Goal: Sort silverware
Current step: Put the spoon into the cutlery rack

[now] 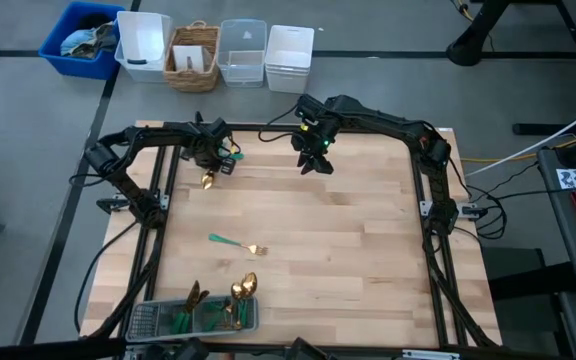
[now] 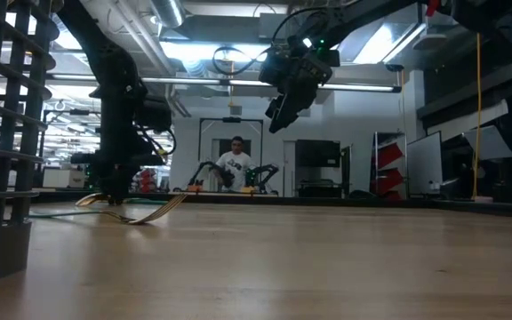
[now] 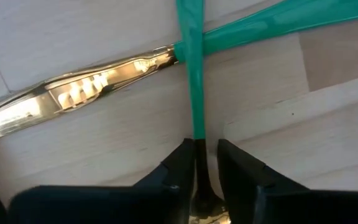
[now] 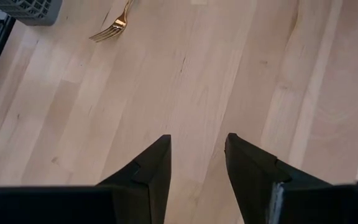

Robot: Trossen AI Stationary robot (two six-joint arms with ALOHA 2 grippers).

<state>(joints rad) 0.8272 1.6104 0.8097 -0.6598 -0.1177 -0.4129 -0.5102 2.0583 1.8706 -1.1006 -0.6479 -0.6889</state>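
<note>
Narrowly, left tool (image 3: 205,177) around teal handle (image 3: 193,81)

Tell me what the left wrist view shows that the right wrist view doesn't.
Only the left wrist view shows the left gripper closing around a teal handle that crosses over a gold-bladed knife. Only the right wrist view shows the right gripper open and empty, a lone fork and a corner of the mesh tray. Both show the wooden tabletop.
</note>
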